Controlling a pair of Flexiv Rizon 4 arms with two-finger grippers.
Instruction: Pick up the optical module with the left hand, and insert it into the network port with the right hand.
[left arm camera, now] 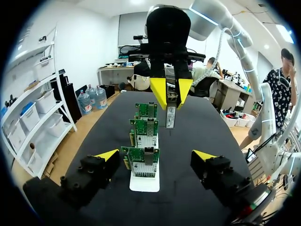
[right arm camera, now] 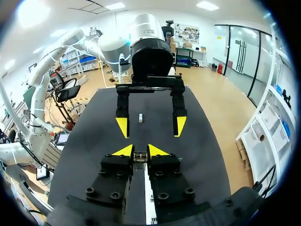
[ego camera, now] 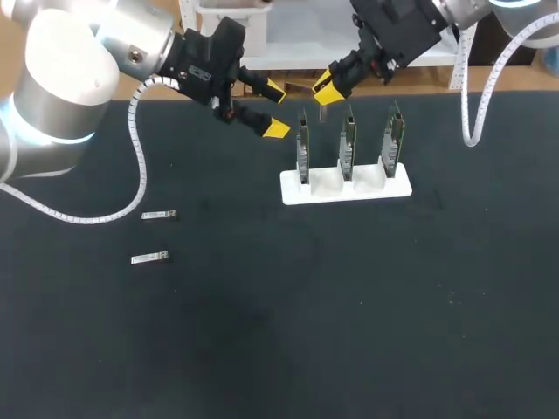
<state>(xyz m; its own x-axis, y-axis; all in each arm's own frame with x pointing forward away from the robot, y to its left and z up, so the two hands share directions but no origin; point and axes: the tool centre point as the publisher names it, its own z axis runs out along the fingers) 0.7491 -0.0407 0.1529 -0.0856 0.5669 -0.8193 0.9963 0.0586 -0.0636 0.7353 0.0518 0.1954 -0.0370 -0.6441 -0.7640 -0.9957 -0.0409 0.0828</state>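
My right gripper (ego camera: 321, 90) hangs above the left end of the card rack, shut on a small silver optical module (ego camera: 322, 111) that points down. In the left wrist view that gripper (left arm camera: 171, 94) and the module (left arm camera: 170, 117) hang to the right of the farthest card (left arm camera: 147, 110). The right wrist view shows the module (right arm camera: 139, 156) pinched between the yellow tips of my right gripper (right arm camera: 140, 151). My left gripper (ego camera: 276, 110) stands open just left of the rack, holding nothing; its own view shows the left gripper (left arm camera: 156, 158) astride the nearest card (left arm camera: 141, 161).
Three upright green network cards sit in a white holder (ego camera: 367, 191) at the table's middle back. Two spare silver modules (ego camera: 159, 214) (ego camera: 149, 257) lie on the black mat at the left. One of them (right arm camera: 140, 117) shows beyond the left gripper (right arm camera: 150, 126) in the right wrist view.
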